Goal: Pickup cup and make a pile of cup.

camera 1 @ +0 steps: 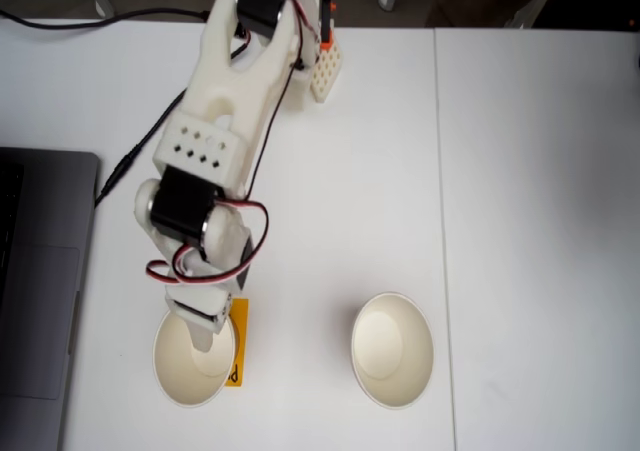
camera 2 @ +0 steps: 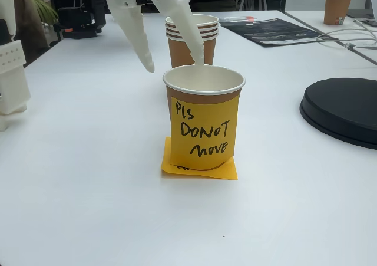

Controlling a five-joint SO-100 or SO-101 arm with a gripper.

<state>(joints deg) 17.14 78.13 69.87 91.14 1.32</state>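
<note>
Standing on the white bench (camera 1: 520, 171), the arm (camera 1: 215, 121) reaches down over the left cup (camera 1: 192, 363) in the top-down fixed view; the right cup (camera 1: 392, 349) waits well apart. Fingers (camera 2: 194, 36) are apart, one inside the rim, one outside: the grasp step. Next, I judge, they must close on the wall above the sticky note (camera 2: 203, 133)

cup (camera 2: 203, 101): matt paper, smooth rolled rim | fingers (camera 2: 141, 48): matt white plastic | table (camera 2: 88, 189): smooth white

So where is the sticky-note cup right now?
In a fixed view from above, the cup sits bottom left, under the open pincer, beside the laptop, left of the other cup.
</note>
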